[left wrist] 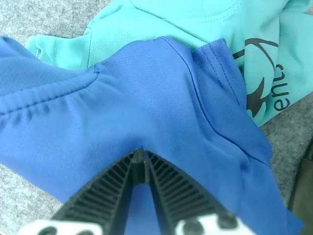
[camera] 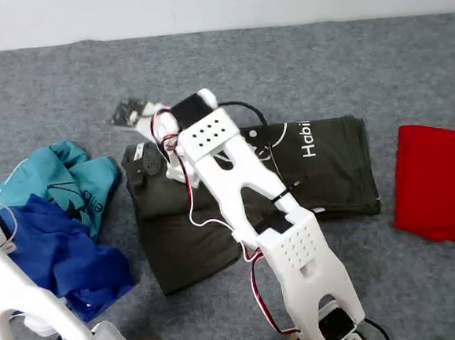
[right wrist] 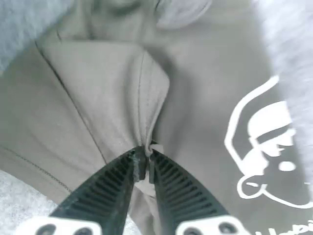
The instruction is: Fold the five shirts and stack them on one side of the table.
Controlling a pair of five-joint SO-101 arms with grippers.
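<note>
A: Status on left gripper (left wrist: 140,157)?
B: Shut and empty, above blue shirt (left wrist: 146,98); teal shirt (left wrist: 195,24) just beyond, touching it.
A: And right gripper (right wrist: 145,159)?
B: Pinched tight on a raised fold of dark olive shirt (right wrist: 98,98); white print (right wrist: 259,147) beside the tips.

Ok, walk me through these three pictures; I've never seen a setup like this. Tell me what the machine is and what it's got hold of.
These are two small white robot arms at a grey-covered table. The wide picture looks down from above. The other two come from a camera on each arm's wrist, looking along its black claw. On the table lie a dark green shirt, a red shirt, a teal shirt and a blue shirt. The left claw is shut and empty, above the blue shirt. The right claw is shut on a fold of the dark green shirt.
</note>
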